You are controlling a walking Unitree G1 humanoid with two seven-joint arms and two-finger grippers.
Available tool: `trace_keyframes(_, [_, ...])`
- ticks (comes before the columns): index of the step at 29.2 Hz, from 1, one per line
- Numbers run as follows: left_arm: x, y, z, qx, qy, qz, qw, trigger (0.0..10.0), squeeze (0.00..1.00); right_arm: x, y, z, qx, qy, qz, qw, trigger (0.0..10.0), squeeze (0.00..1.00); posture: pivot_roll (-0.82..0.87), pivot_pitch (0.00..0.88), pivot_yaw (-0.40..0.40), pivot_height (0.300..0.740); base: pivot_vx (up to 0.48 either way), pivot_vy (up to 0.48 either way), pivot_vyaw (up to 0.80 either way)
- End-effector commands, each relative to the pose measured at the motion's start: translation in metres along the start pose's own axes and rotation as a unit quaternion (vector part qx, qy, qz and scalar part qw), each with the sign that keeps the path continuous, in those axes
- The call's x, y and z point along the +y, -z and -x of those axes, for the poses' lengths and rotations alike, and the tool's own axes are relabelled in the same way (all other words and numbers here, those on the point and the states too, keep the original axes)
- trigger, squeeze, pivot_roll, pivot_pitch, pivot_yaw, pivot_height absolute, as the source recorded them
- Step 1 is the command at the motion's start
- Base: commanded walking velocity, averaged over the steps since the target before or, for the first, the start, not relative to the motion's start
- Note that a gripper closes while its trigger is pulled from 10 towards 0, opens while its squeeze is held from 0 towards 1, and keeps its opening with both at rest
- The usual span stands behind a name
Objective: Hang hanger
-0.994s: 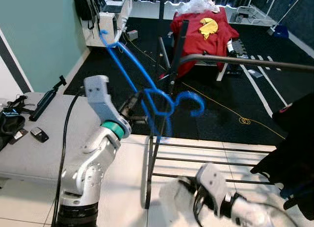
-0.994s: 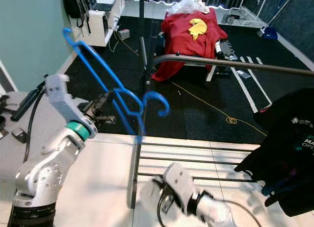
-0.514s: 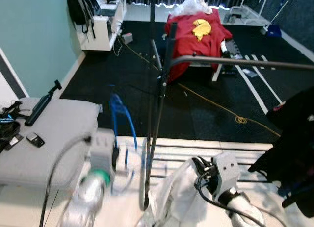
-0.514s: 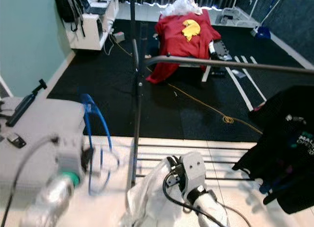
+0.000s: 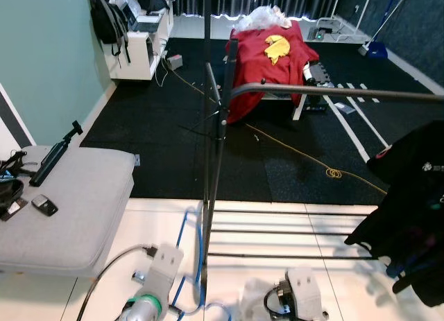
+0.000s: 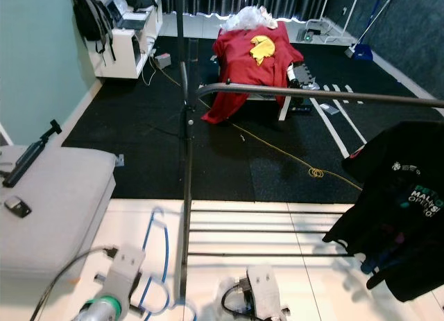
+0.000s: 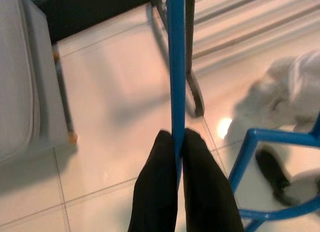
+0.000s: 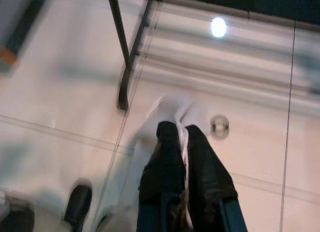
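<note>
Hanger (image 7: 175,71), blue, hangs low beside the foot of the clothes rail (image 5: 333,92), well under its bar. Your left pincer (image 7: 177,142) is clamped on its thin rod; your right pincer (image 8: 182,137) pinches white cloth (image 8: 170,109), likely a garment for it.

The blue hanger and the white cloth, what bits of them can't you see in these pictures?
- Hanger: its lower part runs off the bottom edge of the eye views; in the left wrist view the left gripper, shut on it, covers part of the bar.
- White cloth: blurred in the right wrist view, where the right gripper pinches it; its shape is unclear. Cut by the bottom edge in the eye views.
</note>
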State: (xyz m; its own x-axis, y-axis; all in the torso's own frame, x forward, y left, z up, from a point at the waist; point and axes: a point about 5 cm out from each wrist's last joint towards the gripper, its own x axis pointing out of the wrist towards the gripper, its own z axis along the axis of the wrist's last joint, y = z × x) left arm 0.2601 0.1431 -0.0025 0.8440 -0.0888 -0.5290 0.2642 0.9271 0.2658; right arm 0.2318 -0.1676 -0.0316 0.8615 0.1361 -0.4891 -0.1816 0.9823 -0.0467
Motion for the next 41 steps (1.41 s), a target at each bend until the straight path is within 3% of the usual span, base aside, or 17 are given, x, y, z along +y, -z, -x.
trace_keyframes(1, [-0.003,0.016,0.0,0.025,0.007,-0.009,1.0,10.0,0.0,-0.006,0.012,0.004,0.022,0.023,-0.019,0.999,10.0,0.0,-0.15,0.1,0.044,0.74,0.0,0.0,0.0])
trace_keyframes(10, [-0.007,0.03,0.0,0.025,0.028,-0.033,0.999,10.0,0.0,-0.009,0.008,0.0,0.002,0.041,-0.037,0.998,10.0,0.0,-0.15,0.11,0.052,0.74,0.0,0.0,0.0])
trace_keyframes(18, [-0.008,0.032,-0.001,0.014,0.035,-0.029,0.999,10.0,0.0,0.001,0.01,-0.002,0.002,0.028,-0.03,0.999,10.0,0.0,-0.15,0.112,0.046,0.74,0.0,0.0,0.0])
trace_keyframes(41, [-0.01,0.03,-0.004,-0.015,0.033,-0.027,0.999,10.0,0.0,0.0,0.008,-0.005,-0.008,0.026,-0.028,0.999,10.0,0.0,-0.14,0.115,0.045,0.74,0.0,-0.391,0.0])
